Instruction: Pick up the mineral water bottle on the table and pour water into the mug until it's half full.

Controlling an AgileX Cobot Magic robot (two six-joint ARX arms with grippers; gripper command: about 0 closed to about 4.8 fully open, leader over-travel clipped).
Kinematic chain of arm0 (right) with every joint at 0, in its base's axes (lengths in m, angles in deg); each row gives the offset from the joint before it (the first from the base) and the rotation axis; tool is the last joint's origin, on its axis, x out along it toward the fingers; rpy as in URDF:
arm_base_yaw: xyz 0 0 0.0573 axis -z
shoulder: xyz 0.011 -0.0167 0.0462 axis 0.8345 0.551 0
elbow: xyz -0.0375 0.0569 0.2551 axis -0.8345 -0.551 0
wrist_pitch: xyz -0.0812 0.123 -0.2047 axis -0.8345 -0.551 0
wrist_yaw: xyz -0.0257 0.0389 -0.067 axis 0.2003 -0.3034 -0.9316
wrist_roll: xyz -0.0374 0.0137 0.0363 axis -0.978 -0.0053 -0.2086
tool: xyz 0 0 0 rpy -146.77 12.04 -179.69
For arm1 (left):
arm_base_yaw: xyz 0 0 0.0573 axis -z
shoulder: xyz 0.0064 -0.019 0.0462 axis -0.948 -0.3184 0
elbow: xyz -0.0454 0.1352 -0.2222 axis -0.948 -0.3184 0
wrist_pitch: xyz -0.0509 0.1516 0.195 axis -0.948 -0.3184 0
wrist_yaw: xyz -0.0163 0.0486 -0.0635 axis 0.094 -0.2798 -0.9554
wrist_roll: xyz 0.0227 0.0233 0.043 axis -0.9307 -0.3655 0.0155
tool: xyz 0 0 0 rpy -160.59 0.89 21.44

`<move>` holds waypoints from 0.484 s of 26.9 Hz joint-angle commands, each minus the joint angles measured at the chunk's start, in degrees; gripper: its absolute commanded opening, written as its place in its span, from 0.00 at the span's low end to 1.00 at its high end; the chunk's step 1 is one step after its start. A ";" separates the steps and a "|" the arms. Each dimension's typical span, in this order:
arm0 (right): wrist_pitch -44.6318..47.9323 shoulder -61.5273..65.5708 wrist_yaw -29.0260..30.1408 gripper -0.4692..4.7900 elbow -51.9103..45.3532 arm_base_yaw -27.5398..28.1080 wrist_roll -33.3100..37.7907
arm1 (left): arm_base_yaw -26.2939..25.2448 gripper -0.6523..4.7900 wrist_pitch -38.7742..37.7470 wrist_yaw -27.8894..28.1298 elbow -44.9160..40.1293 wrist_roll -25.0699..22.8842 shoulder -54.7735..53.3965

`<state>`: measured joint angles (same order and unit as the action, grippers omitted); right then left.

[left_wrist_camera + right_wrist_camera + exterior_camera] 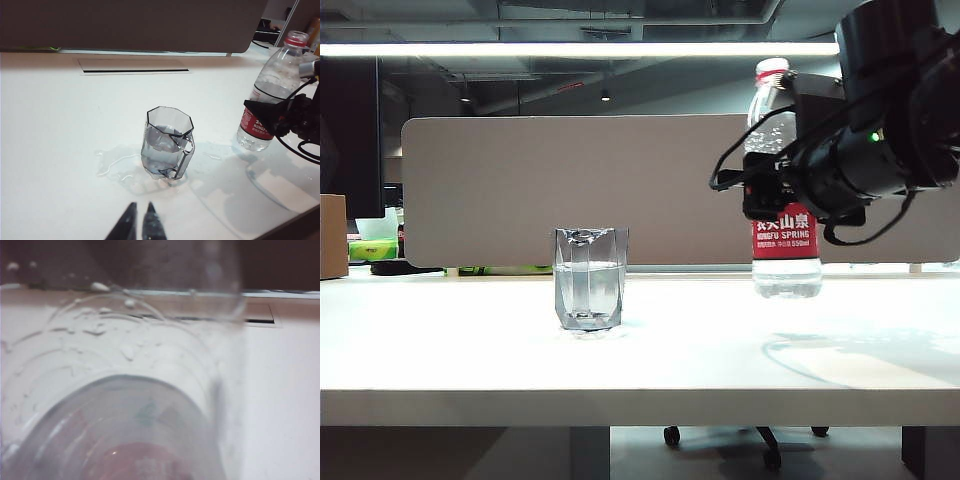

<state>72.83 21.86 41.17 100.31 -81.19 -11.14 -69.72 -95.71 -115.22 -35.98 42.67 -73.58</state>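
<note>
Right gripper (772,195) clamped on upright clear ribbed bottle (785,262), 3 o'clock of roughly half-full grey faceted mug (590,278) | left gripper (139,225) closed, idle at 6 o'clock | white desk (720,350) wet around mug.

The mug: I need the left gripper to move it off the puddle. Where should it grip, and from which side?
Probably across the faceted body of the mug, from the left gripper side, clear of the handle. It stands upright, holding water, so keep it level.

The tall clear ribbed plastic bottle (786,215) carries a red label band (785,238) with white Chinese characters, "NONGFU SPRING" beneath them, and a smaller line ending "550ml".
</note>
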 commanded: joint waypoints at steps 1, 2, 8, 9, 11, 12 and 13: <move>3.78 2.01 0.04 0.54 -0.26 0.35 1.90 | 0.02 0.16 1.18 0.15 0.46 -0.11 -0.07; 4.42 2.69 0.09 0.54 -0.24 0.35 1.90 | 0.02 0.16 1.18 0.13 0.46 -0.11 -0.07; 6.36 6.71 0.90 0.54 -0.24 0.35 1.90 | 0.02 0.16 1.18 0.81 0.44 -0.11 -0.07; 6.40 7.08 0.90 0.54 -0.24 0.35 1.90 | 0.02 0.16 1.16 1.51 0.46 -0.11 -0.07; 6.49 7.93 0.90 0.55 -0.24 0.35 1.90 | 0.02 0.16 1.16 1.97 0.46 -0.11 -0.07; 6.40 8.15 0.92 0.57 -0.24 0.35 1.90 | 0.02 0.16 1.16 2.27 0.46 -0.11 -0.07; 6.25 8.41 0.90 0.62 -0.26 0.35 1.90 | 0.02 0.16 1.16 2.62 0.46 -0.11 -0.07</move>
<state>79.82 29.95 41.95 99.92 -80.81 -9.46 -69.72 -95.51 -113.27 -35.98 42.62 -73.62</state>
